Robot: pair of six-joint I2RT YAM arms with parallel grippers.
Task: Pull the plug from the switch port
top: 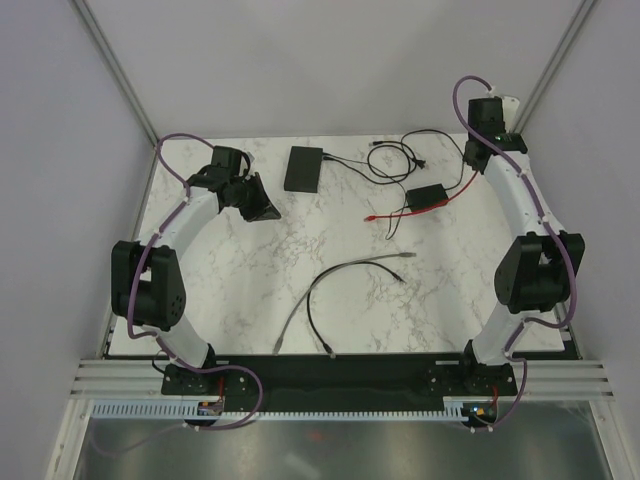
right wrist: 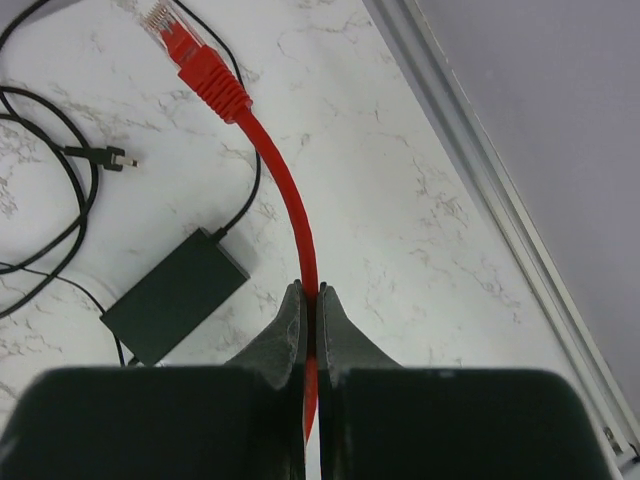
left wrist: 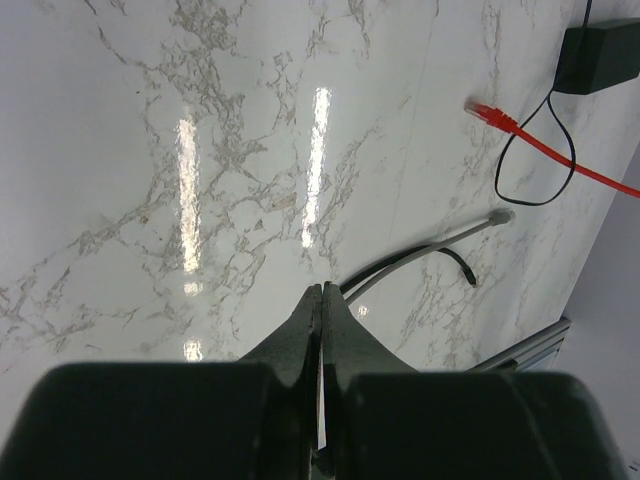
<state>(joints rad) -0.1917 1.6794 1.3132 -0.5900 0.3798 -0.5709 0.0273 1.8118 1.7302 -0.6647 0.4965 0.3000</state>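
- The right claw (right wrist: 312, 292) is pressed together, and the red cable (right wrist: 292, 205) runs straight out from between its fingertips. It looks pinched there, some way behind the connector.
- The red plug (right wrist: 185, 45) is held up in the air ahead of that claw, off to the left in its own view. It sits in no socket, so I judge it already out of the port.
- The left claw (left wrist: 322, 290) is pressed together on nothing, with a grey cable (left wrist: 440, 238) lying just ahead of its tips.
- The switch (top: 303, 168) lies flat beyond the left claw and to its right. It is well apart from the right claw and in neither wrist view.
- Handling: the plug is probably light, hard plastic with a latch tab that could snap. The cable is limp and smooth, so it may slide in a pinch. The moulded red boot just behind the clear head is the surest hold. The switch looks light enough to slide if tugged.
- Hard to make out: the switch's sockets do not show from above. A thin black cord (top: 345, 162) meets its right edge, but I cannot tell whether it is plugged in.
- The cable's rear run is in plain view from above, going left from the right claw.
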